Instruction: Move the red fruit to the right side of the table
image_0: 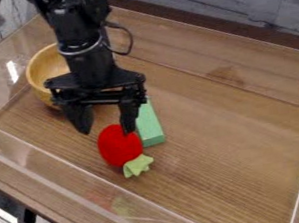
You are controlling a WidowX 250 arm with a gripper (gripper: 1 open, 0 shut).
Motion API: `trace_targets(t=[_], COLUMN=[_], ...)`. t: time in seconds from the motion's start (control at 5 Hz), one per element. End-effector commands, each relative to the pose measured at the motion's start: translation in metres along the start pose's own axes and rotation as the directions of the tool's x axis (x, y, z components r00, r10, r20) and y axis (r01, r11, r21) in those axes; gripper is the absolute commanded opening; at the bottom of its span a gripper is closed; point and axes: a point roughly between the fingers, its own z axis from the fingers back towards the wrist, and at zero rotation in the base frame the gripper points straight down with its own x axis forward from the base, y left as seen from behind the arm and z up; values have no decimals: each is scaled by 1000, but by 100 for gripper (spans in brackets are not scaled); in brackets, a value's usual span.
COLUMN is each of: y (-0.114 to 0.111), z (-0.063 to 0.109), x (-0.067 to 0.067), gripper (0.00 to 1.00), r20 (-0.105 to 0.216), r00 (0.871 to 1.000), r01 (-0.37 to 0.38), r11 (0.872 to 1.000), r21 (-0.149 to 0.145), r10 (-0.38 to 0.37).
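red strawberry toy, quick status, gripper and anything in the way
Black gripper open, above the fruit, holding nothing. Small red toy strawberry lying on brown wooden table, not yet moved right. Long green block right beside it, on the path rightward.

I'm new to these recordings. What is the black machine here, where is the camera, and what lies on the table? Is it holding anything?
The black machine is a robot arm ending in a two-fingered gripper that points down. One camera looks down at the table from the side; the table is wooden with low clear walls. On it lie a red fruit with a pale green stem, a long green block beside it, and a wooden bowl behind the arm. The gripper hangs open just above the fruit and holds nothing.
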Motion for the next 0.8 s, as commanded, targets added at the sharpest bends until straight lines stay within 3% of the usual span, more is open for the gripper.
trace_targets(t=[0.0,0.2,0.6], y=[3,4,11], z=[9,12,-24], x=[4,6,-1], gripper=[100,100,100], r20=[23,18,24], r00=[1000,1000,1000], r01=[1,-3,13], r11=[1000,1000,1000], r21=[12,18,24], r10=[-1,3,-14])
